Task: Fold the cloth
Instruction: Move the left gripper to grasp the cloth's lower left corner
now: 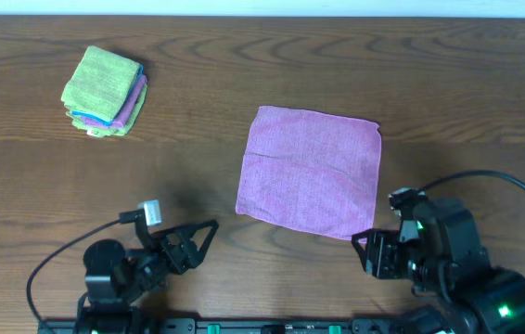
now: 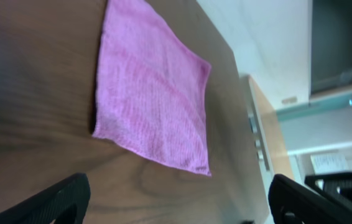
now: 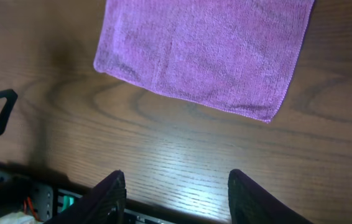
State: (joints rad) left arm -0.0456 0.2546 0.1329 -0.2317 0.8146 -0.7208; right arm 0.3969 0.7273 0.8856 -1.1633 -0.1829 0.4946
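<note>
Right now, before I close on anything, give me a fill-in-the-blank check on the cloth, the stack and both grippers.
1. The cloth lies unfolded and ___ on the table.
2. The top piece of the folded stack is lime-___.
3. The left gripper and the right gripper both stand open, holding ___.
4. The gripper nearer the cloth is the ___ one.
Missing words: flat, green, nothing, right.

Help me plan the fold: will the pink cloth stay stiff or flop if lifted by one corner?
Probably floppy: the cloth lies thin and flat on the table with soft creases, so a lifted corner would likely drape. So thin, it is probably light. Its fuzzy surface may catch the wood, so a push could bunch it rather than slide it.
</note>
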